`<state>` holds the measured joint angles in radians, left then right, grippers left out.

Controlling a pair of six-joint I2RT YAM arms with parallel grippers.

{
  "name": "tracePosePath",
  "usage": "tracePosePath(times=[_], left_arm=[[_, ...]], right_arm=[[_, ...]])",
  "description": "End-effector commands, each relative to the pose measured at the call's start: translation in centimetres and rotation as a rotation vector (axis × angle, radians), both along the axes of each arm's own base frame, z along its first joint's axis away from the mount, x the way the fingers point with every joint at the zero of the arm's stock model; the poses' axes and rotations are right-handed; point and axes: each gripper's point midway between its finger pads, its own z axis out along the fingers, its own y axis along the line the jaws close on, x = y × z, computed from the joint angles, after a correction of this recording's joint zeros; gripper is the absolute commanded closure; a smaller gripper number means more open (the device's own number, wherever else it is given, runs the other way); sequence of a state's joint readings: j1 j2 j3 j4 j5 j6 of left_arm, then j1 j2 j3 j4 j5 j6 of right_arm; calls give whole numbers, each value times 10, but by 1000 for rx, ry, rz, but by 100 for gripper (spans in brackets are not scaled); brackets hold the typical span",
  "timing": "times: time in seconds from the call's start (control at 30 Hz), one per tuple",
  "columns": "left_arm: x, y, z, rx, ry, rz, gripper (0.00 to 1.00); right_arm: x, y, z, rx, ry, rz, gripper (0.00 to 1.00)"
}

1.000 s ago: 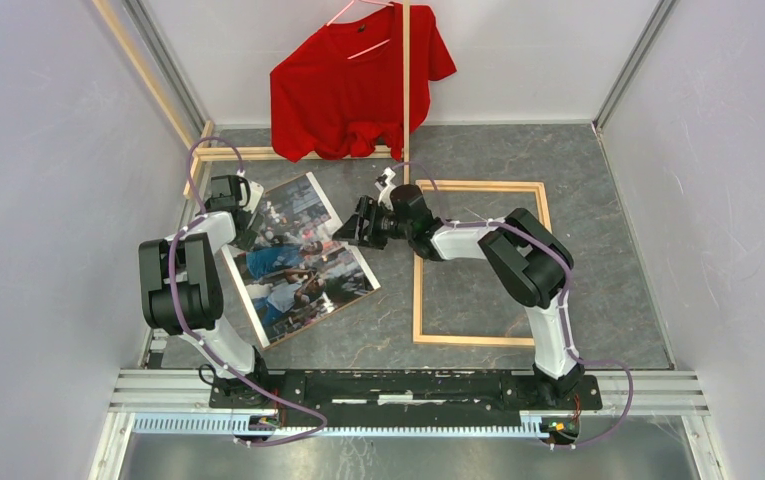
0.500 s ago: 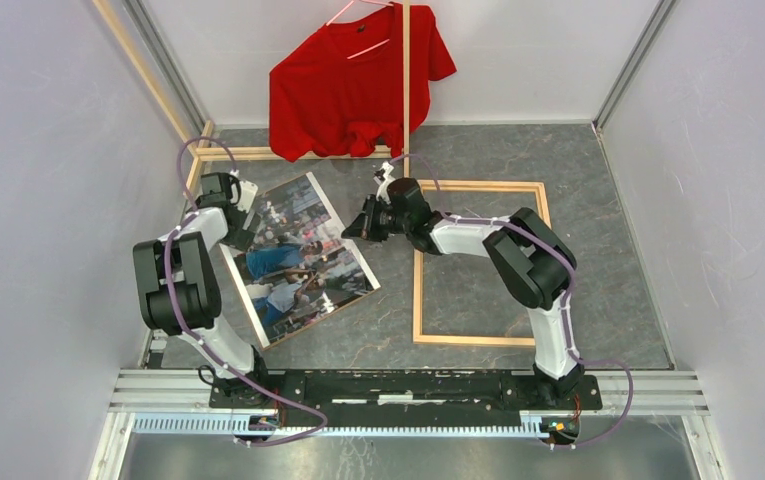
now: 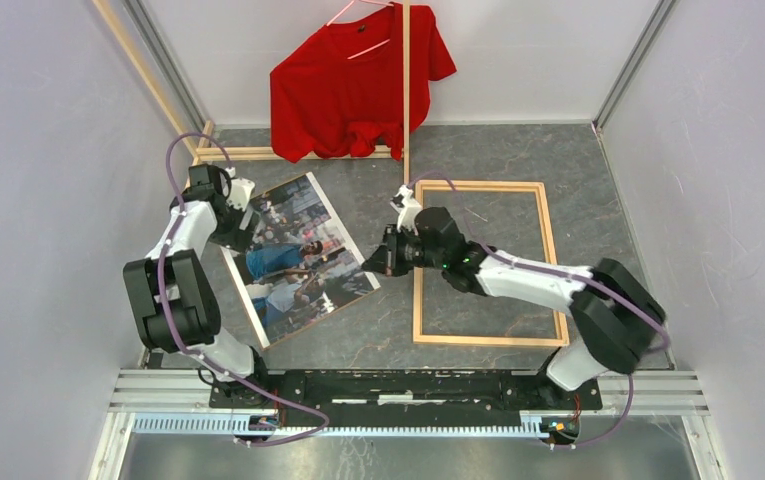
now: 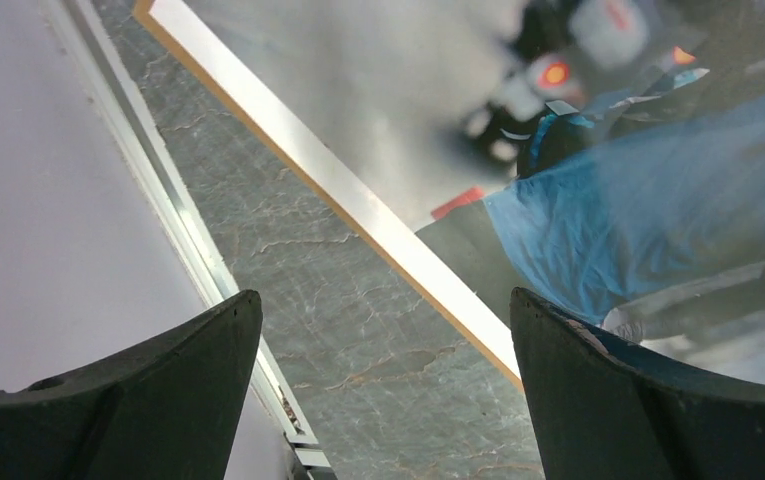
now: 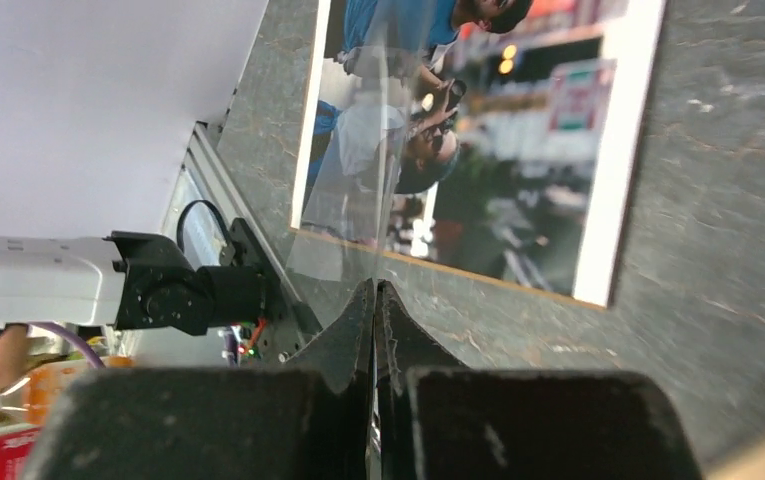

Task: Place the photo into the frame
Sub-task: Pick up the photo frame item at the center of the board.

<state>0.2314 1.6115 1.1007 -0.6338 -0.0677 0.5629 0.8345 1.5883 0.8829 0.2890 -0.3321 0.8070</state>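
The photo, a glossy print of people with a white border, lies flat and skewed on the grey floor at left. The frame of thin light wood lies to its right. My left gripper hovers over the photo's left edge, open, with bare floor between its fingertips. My right gripper is raised at the photo's right corner. In the right wrist view its jaws are shut on a thin clear sheet seen edge-on, with the photo beyond it.
A red T-shirt hangs on the back wall behind an upright wood slat. More loose slats lie along the back left. The enclosure's walls are close; the left wall rail is right beside my left gripper.
My right gripper has shut and the right arm has drawn back, from the frame's top left corner to the photo's right corner. My left gripper has edged back and left.
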Motion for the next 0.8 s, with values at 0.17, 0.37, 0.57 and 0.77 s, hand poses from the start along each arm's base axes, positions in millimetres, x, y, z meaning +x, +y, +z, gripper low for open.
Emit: tracePosePath(times=[0.17, 0.37, 0.57, 0.77], left_arm=[[-6, -10, 33, -47, -56, 23, 0], [-8, -16, 36, -64, -65, 10, 0], [-11, -29, 31, -94, -53, -22, 0], [-17, -34, 32, -93, -51, -44, 0]], right_arm=[[35, -116, 119, -129, -364, -253, 100], [33, -219, 196, -348, -528, -480, 100], [24, -284, 251, -591, -603, -631, 100], [34, -271, 207, -761, -489, -494, 100]])
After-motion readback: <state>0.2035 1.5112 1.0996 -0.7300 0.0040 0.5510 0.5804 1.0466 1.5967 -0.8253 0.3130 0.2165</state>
